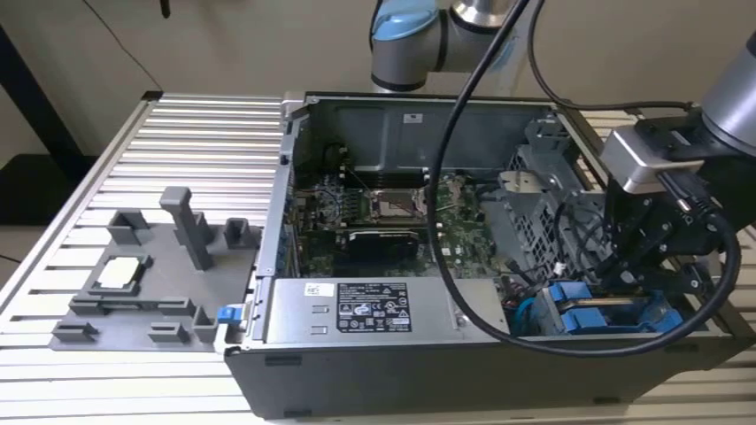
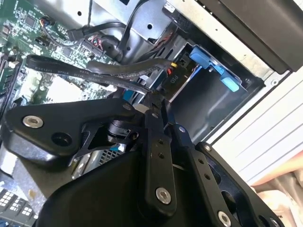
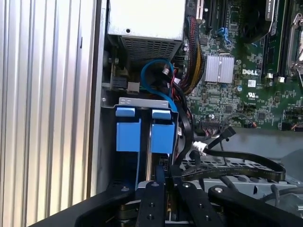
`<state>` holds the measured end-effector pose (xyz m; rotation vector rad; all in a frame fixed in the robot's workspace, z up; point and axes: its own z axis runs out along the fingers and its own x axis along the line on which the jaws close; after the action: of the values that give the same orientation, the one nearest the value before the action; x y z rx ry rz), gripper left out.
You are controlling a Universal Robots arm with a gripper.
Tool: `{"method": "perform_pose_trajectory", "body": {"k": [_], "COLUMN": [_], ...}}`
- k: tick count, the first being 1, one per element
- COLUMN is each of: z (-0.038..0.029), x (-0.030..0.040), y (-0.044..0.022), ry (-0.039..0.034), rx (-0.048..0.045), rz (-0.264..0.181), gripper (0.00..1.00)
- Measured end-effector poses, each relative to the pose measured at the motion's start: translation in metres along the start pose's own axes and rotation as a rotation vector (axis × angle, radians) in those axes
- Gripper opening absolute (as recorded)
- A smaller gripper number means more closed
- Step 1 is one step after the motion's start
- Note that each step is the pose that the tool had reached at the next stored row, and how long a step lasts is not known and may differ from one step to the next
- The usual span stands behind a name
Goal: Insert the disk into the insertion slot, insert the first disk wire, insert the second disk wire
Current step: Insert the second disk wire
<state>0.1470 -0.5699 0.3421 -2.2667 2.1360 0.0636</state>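
Open computer case [image 1: 473,266] lying on a ribbed metal counter [image 1: 177,159], filling the centre and right of the exterior view. Grey parts fixture [image 1: 154,274] on the counter at lower left of that frame, well apart from the arm. Green circuit board [image 1: 378,208] inside the case at frame centre, a silver power box with a white label [image 1: 372,305] just below it.

Black tool [image 1: 644,261] at the right edge of the exterior view, lowered into the case's lower right corner, directly above the disk [image 1: 603,314]. Disk's blue carrier standing on edge in the insertion slot [image 1: 537,305], blue tabs up. In the first wrist view, two blue carrier faces [image 3: 144,135] at lower centre, seated in the dark metal slot [image 3: 109,142], with the tool [image 3: 165,182] just below them, fingers [image 3: 152,198] drawn close together around something thin and dark; hard to tell exactly what. Black flat cable [image 3: 236,165] looping at lower right, blue cable [image 3: 154,78] curling above the carrier.

In the second wrist view, tool [image 2: 154,101] at centre, fingers nearly together beside black cables [image 2: 94,68].
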Motion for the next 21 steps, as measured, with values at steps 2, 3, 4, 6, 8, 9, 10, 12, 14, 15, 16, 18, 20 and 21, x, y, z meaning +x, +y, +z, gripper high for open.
{"method": "perform_pose_trajectory", "body": {"k": [2,3,4,6,8,9,10,12,14,15,16,18,20,21], "z": [0.0007,0.0015,0.0026,0.0036,0.0052,0.0060,0.0064,0.0066,0.0025,-0.0010,-0.0044,-0.0122,-0.0212,-0.0252], "x": [0.0001,0.0001,0.0003,0.0003,0.0004,0.0005,0.0005,0.0004,0.0003,0.0001,-0.0001,-0.0004,-0.0009,-0.0011], "y": [-0.0006,-0.0009,-0.0010,-0.0015,-0.0017,-0.0017,-0.0017,-0.0019,-0.0017,-0.0017,-0.0017,-0.0016,-0.0015,-0.0015], "ry": [0.0007,0.0000,-0.0009,-0.0002,0.0003,0.0009,0.0010,-0.0007,-0.0016,-0.0008,-0.0007,-0.0009,-0.0009,-0.0009], "rx": [0.0005,0.0009,0.0010,0.0013,0.0015,0.0015,0.0014,-0.0003,-0.0054,-0.0076,-0.0094,-0.0118,-0.0131,-0.0134], "rz": [0.011,0.016,0.021,0.032,0.042,0.046,0.047,0.047,0.048,0.048,0.048,0.048,0.049,0.049], "gripper": [0.16,0.16,0.16,0.16,0.16,0.16,0.16,0.18,0.25,0.25,0.25,0.25,0.25,0.25]}}
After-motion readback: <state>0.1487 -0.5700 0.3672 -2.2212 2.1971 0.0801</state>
